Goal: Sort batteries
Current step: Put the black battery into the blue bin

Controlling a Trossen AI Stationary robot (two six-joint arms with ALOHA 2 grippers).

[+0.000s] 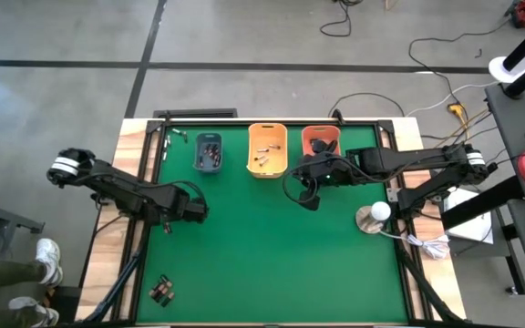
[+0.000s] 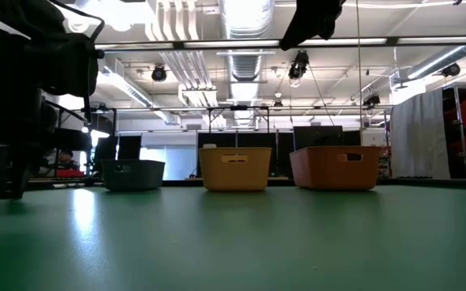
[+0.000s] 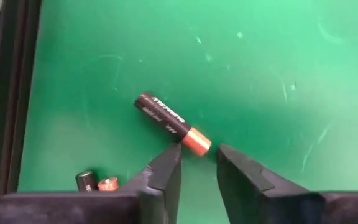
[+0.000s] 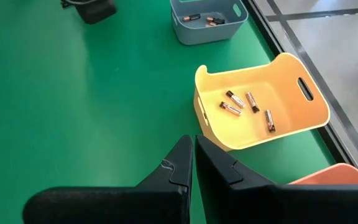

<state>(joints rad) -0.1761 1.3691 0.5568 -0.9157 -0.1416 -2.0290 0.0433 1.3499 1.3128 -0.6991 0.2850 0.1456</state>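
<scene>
A black battery with a copper end (image 3: 169,124) lies flat on the green mat. My left gripper (image 3: 197,158) points down at it near the table's left edge (image 1: 167,226), its fingers a narrow gap apart with the copper end just past their tips. A second small battery (image 3: 97,182) lies close by. My right gripper (image 4: 193,148) hangs shut and holding nothing above the mat (image 1: 306,191), in front of the yellow bin (image 4: 260,106). That bin holds several batteries (image 4: 247,107). My left gripper comes at the battery from above, its fingertips (image 3: 171,163) on either side of the copper end (image 3: 197,142). The battery lies on the mat, slanting away from the gap. Whether the fingers touch it, I cannot tell.
Along the far edge stand a grey-blue bin (image 1: 209,153) with batteries in it, the yellow bin (image 1: 267,149) and an orange bin (image 1: 320,139). A small group of batteries (image 1: 162,290) lies near the front left corner. A white round lamp (image 1: 372,216) stands at the right edge.
</scene>
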